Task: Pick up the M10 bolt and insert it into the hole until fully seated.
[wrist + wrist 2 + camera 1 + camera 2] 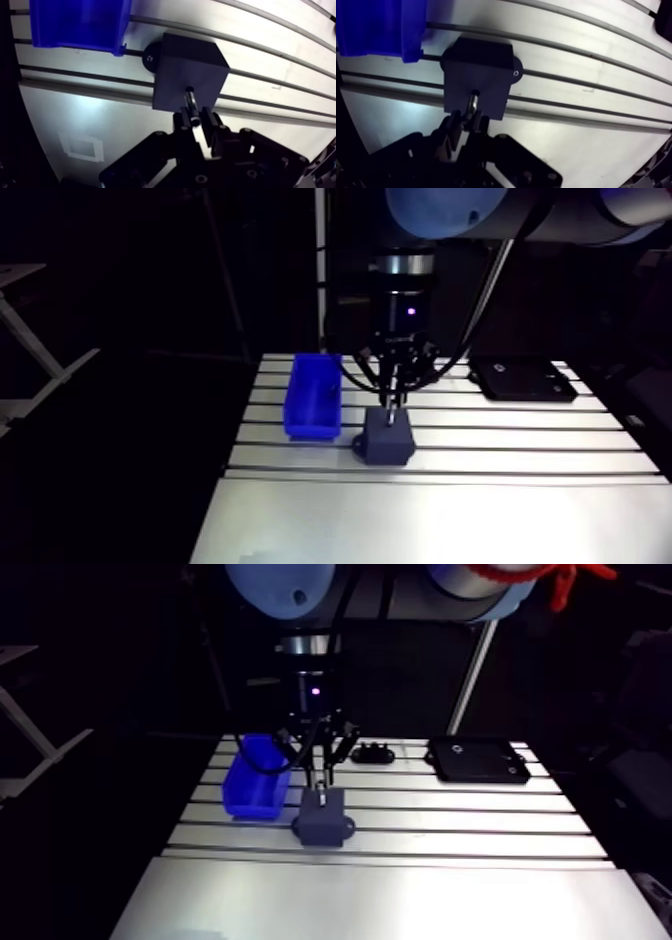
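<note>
Bolt (191,102) clamped between the gripper (197,120) fingers, shaft pointing down, tip at the top face of the dark block (185,65). Can't tell how deep it sits. Block stands on the slotted table (260,52), with the blue bin (75,22) just beside it.

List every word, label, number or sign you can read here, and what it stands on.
No text here can be read.
On the table: a white square outline, no letters.
On the black plate: a small pale mark, too small to read.
On the blue bin, the dark block, the M10 bolt and the gripper: no lettering shows.
</note>
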